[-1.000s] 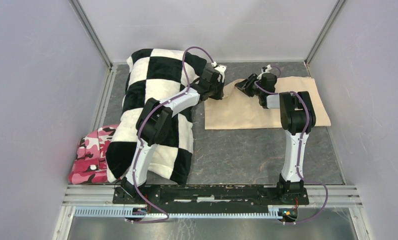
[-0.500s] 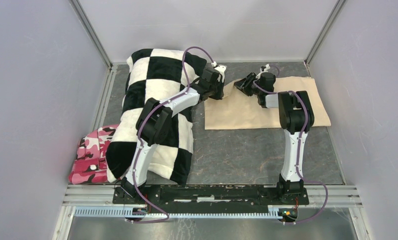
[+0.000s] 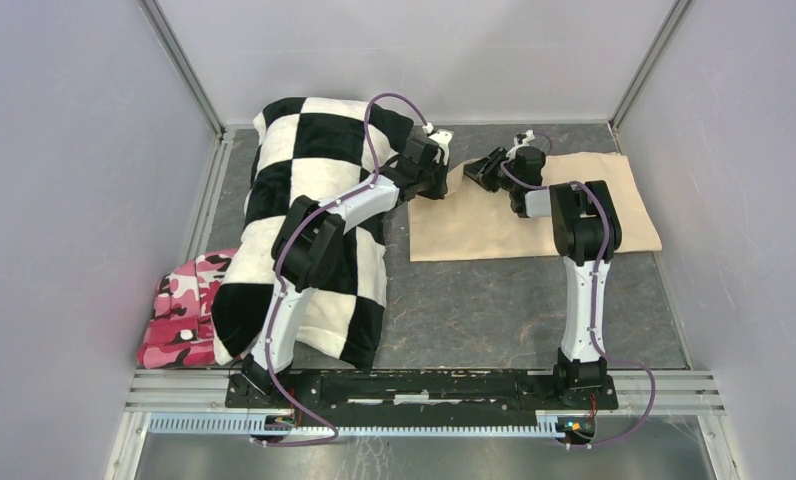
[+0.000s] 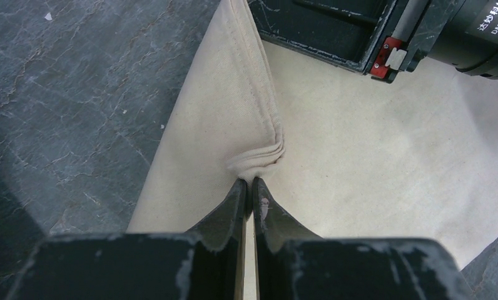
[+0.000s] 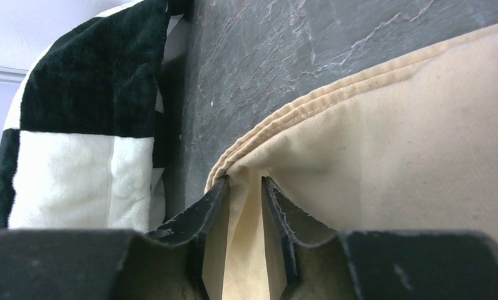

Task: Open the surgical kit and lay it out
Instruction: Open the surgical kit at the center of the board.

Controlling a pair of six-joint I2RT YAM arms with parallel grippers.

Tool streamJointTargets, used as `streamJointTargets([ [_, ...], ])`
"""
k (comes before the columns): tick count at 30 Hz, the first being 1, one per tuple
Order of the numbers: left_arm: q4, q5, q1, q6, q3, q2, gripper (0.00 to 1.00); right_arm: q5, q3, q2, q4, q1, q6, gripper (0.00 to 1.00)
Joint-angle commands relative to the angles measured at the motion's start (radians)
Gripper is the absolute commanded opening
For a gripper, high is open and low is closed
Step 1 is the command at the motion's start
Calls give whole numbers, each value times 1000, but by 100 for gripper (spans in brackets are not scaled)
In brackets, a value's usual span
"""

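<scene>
Unfolding looked to be the step in hand. From above, the beige cloth wrap [image 3: 494, 225] lay flat on the far right of the dark table [image 3: 494, 310], just beside the checkered pillow [image 3: 304, 160] and well apart from the pink camouflage cloth [image 3: 179, 310]. Both tools met at its far left corner, the left gripper [image 3: 446, 182] and the right gripper [image 3: 472, 172] close together, and nothing of the kit's contents showed. On to the left wrist view: that tool was clenched tight, jaws all but meeting on a bunched pucker of the stitched hem [image 4: 259, 159], so the left arm had hold of the wrap's edge. Over to the right wrist view: the jaws stood a narrow way apart, a fold of the beige cloth ran down between them, and the fingertips [image 5: 216, 190] touched the layered edge. Whether they truly pinched it I could not tell. My judgement was that the next move called for a firm bite from the right, then the two arms drawing the layer apart and peeling it back low and level, so whatever lay inside was not tipped out.
</scene>
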Motion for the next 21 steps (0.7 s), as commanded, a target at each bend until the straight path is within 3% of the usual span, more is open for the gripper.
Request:
streamJointTargets([
  [1,17,13,2,-40,7,-32,13,-33,37,12,51,16,13,26],
  [4,17,-16,2,-42,-3,-47,18,-34,34,11,59,16,13,13],
  [7,18,-60,2,-45,-18,-67,31,-40,33,5,54,15,3,0],
  [14,123,-164,2,-49,-160,-185,71,-25,16,-29,14,11,-56,0],
  [21,122,-290,-19,-41,-153,-200,83,-19,13,-30,-6,13,-70,0],
])
